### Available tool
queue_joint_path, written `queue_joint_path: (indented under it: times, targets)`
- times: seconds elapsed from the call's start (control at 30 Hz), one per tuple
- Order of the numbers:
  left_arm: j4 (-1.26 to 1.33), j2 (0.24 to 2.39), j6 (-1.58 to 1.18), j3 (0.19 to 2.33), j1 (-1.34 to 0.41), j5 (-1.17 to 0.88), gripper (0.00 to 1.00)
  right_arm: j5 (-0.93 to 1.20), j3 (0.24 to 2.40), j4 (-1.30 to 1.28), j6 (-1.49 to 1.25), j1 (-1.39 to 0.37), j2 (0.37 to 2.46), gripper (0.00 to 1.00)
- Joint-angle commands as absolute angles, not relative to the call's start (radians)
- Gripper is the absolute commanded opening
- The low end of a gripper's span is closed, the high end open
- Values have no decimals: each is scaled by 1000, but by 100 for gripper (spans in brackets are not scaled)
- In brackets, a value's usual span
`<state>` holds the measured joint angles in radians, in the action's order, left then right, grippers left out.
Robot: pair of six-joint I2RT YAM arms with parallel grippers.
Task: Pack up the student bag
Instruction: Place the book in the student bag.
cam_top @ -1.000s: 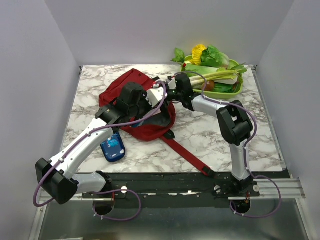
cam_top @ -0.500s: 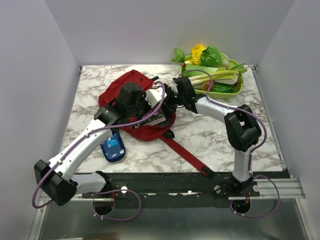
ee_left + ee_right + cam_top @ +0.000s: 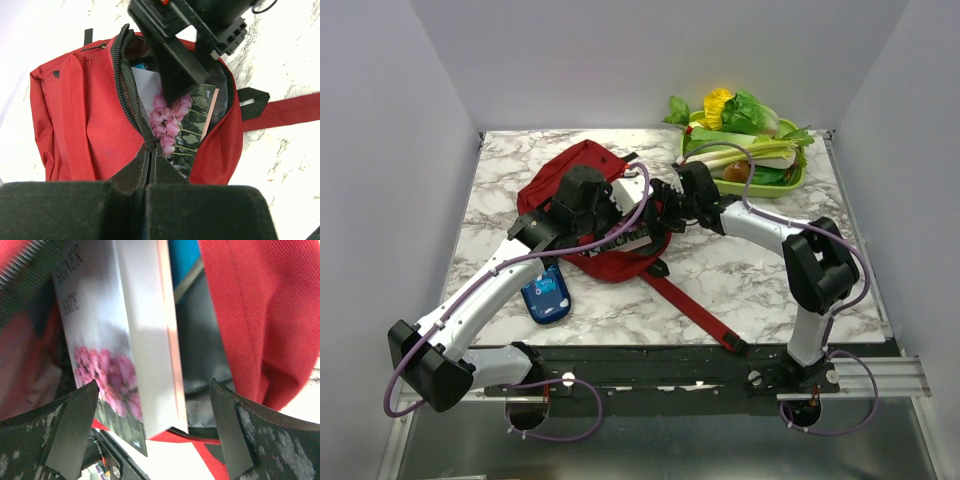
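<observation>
The student bag (image 3: pixel 85 125) seemingly half hides a book (image 3: pixel 172 125).

The backpack (image 3: pixel 565 158) is dark red with grey lining and a black zip. The book (image 3: pixel 170 125) is white, with pink flowers on dark green. The near-left pencil case (image 3: pixel 546 296) is blue. The table (image 3: pixel 720 270) is white marble veined grey, and the far-right tray (image 3: pixel 798 172) is green.

We see two arms of one make: the left arm (image 3: pixel 485 290) and the right arm (image 3: pixel 757 224) have glossy white links joined by bulky black housings. A thin purple cable (image 3: pixel 388 390) loops along each. Both are bolted to a black rail (image 3: pixel 650 366) along the bottom of the frame. The right arm's fingers (image 3: pixel 67 432) are black, flecked with grey.
</observation>
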<state>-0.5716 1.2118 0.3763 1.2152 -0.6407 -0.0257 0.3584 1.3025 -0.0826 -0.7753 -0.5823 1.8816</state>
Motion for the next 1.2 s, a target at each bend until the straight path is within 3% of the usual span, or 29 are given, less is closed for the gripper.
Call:
queue_joint_path:
  times: [0.0,0.27,0.37,0.47,0.5,0.57,0.6,0.87,1.17]
  targets:
    - [-557,1184,371,1230,-646,-44,1,299,1203,-34,-756,-583,1818,100]
    - [-558,1195,373,1232,-646,-44,1,202,964,90,-695,-587,1550,100]
    - [-558,1201,371,1239,-646,-41,1,207,904,122,-692,-595,1519,95]
    - [-558,1207,371,1244,-644,-43,1,219,882,147,-701,-617,1525,67]
    - [-560,1207,370,1246,-646,-41,1,238,881,155,-703,-627,1543,26]
    - [-561,1210,368,1249,-646,-44,1,247,891,161,-707,-643,1561,7]
    - [-563,1212,368,1252,-646,-44,1,250,893,164,-707,-656,1569,3]
    - [-564,1219,370,1261,-646,-41,1,285,937,172,-718,-678,1640,3]
    - [-561,1226,371,1275,-646,-51,1,259,1144,205,-729,-676,1815,3]
